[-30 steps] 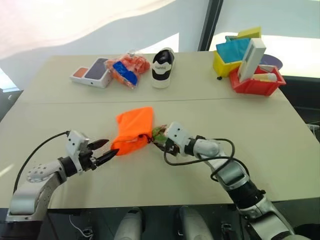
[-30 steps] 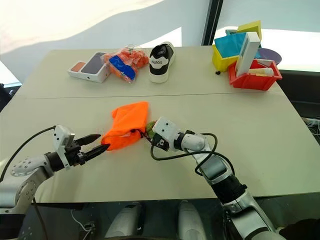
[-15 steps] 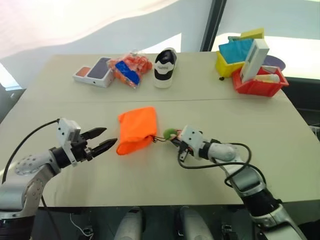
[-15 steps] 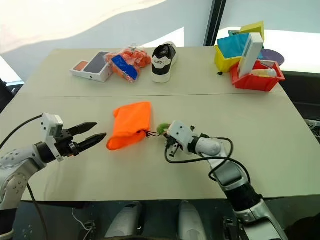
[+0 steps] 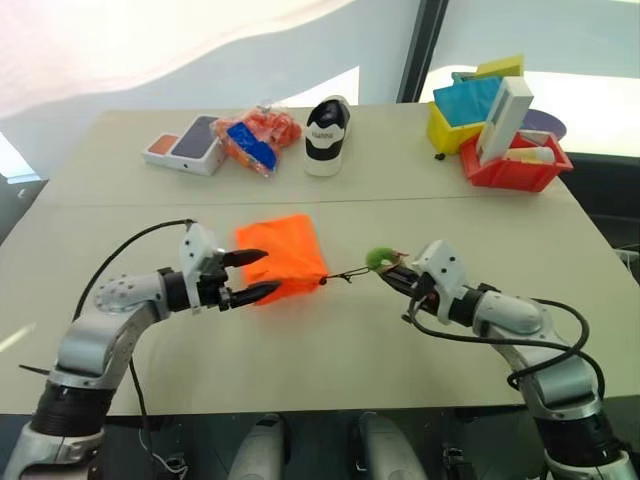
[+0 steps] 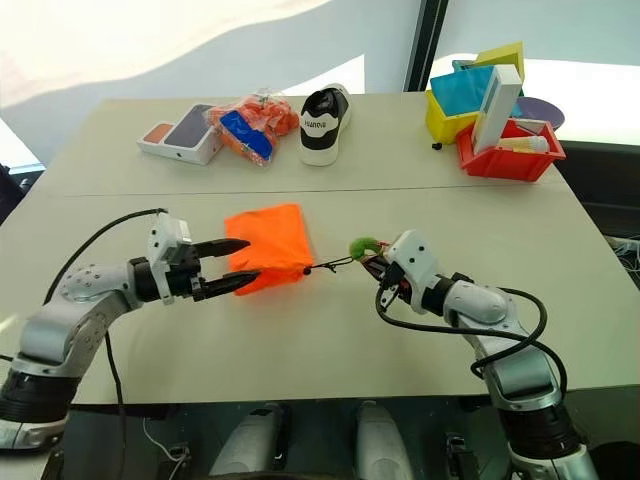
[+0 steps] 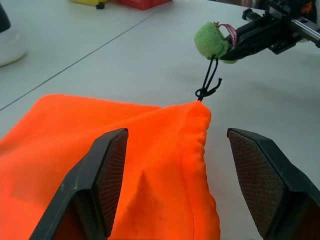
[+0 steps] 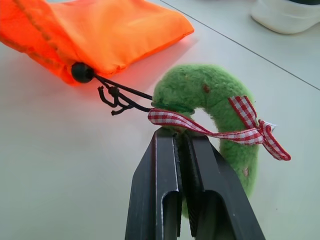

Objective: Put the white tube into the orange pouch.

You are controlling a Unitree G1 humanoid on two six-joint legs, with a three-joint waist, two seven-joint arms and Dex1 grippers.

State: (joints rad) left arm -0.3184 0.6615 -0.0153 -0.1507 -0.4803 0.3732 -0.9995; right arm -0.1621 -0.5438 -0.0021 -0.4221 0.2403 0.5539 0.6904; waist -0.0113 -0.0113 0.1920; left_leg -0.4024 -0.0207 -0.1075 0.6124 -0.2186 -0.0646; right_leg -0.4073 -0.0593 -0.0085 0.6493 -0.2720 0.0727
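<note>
The orange pouch (image 5: 285, 260) lies flat mid-table, its mouth drawn to a point on the right. From there a thin black cord (image 5: 345, 272) runs taut to a fuzzy green curved plush with a checked ribbon. My right gripper (image 5: 393, 270) is shut on that green plush (image 8: 210, 95), holding it just above the table. At the pouch's left edge my left gripper (image 5: 270, 272) stands open, its fingers either side of the pouch's near corner (image 7: 165, 165). The white tube lies in the red bin at the far right.
Along the far edge sit a phone box (image 5: 185, 143), a clear bag of orange snacks (image 5: 255, 135) and a black-and-white shoe (image 5: 325, 135). At the far right stand a yellow bin (image 5: 450, 125) and a red bin (image 5: 515, 172) with a tall white box (image 5: 503, 118).
My right gripper shut on the green plush and drew it right, away from the pouch, stretching the cord. My left gripper moved right up to the pouch's edge, and the pouch slid slightly right.
</note>
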